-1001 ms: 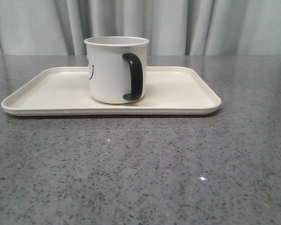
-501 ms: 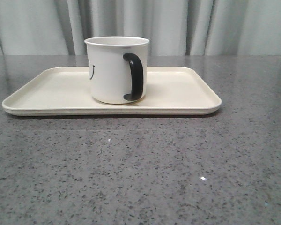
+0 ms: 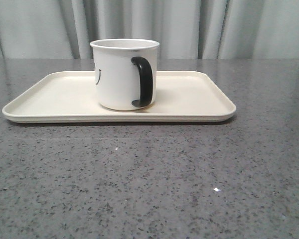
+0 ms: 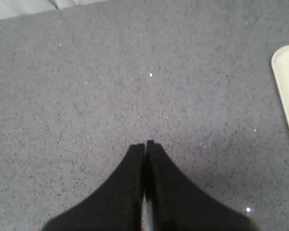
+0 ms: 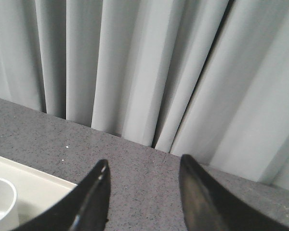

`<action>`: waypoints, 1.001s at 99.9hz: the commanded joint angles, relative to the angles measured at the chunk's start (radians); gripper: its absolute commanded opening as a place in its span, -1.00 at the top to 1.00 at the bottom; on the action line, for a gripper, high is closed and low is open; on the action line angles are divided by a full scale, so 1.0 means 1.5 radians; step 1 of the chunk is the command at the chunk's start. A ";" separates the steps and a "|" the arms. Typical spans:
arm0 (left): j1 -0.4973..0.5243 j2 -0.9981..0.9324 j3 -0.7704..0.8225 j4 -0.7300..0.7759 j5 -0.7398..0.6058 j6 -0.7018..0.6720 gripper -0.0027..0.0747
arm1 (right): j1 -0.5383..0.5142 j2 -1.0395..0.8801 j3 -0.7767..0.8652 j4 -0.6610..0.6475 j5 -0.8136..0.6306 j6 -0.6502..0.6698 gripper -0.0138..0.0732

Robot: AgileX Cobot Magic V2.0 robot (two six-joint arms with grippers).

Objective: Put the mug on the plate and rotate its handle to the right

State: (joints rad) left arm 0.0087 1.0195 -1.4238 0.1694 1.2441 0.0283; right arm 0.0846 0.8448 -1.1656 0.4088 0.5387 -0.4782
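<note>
The white mug stands upright on the cream plate, left of its middle. Its black handle faces the camera, slightly to the right; part of the smiley print shows on the mug's left side. Neither gripper shows in the front view. My left gripper is shut and empty above bare table, with the plate's edge off to one side. My right gripper is open and empty above the table, with the plate's corner and the mug's rim beside it.
The grey speckled table stretches in front of the plate. Grey curtains hang behind the table's far edge and fill the right wrist view.
</note>
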 commanded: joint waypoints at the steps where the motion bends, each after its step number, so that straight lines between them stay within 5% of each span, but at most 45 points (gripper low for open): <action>1: 0.003 -0.036 0.051 0.003 -0.074 -0.003 0.98 | 0.002 0.020 -0.042 0.005 -0.027 -0.004 -0.12; 26: 0.003 -0.056 0.140 -0.014 -0.086 -0.003 0.98 | 0.008 0.160 -0.199 0.090 0.135 -0.004 -0.12; 47: 0.003 -0.057 0.143 -0.038 -0.088 -0.003 0.98 | 0.078 0.303 -0.317 0.157 0.253 -0.004 -0.12; 100: 0.003 -0.057 0.143 -0.038 -0.084 -0.003 0.98 | 0.176 0.549 -0.335 0.178 0.300 -0.003 -0.12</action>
State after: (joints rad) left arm 0.0125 0.9467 -1.1846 0.1128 1.1702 0.0283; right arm 0.3477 1.6782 -1.6341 0.6276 1.0080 -0.4782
